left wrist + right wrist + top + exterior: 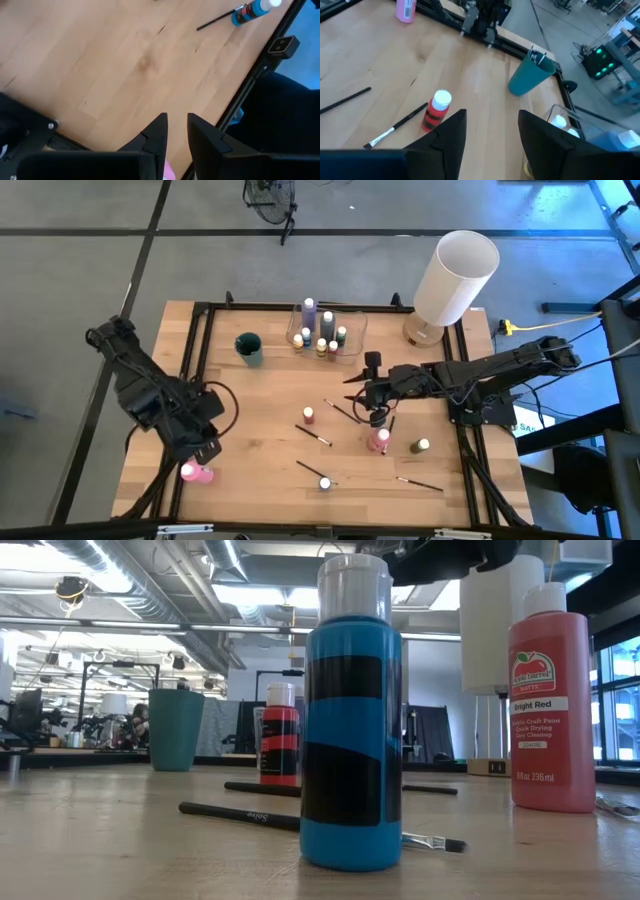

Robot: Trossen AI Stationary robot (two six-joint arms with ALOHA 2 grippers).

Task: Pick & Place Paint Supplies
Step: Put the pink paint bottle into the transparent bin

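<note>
Starting at the front-left corner of the desk: my left end effector is pinched down to a narrow gap above the pink bottle, which is lying right at the desk's edge by the rail. A sliver of pink is showing between the fingers, but I'm not gripping that bottle.

As I see it, the next move is opening the fingers again. A solid grip matters before anything goes up.

Also up front, a blue bottle is standing with a paintbrush lying just beside it.

Moving to mid-desk, my right end effector is hanging with its fingers spread and nothing between them, above the Bright Red bottle. A small red bottle is standing nearby with another brush lying next to it, and a green bottle is sitting off to the right.

At the far end:
- The teal cup is holding what look like a couple of brushes poking over the rim.
- The clear container is holding a cluster of upright bottles, lilac and green among them.
- The white cylinder is standing at the far right corner. I can't see inside it.
</note>
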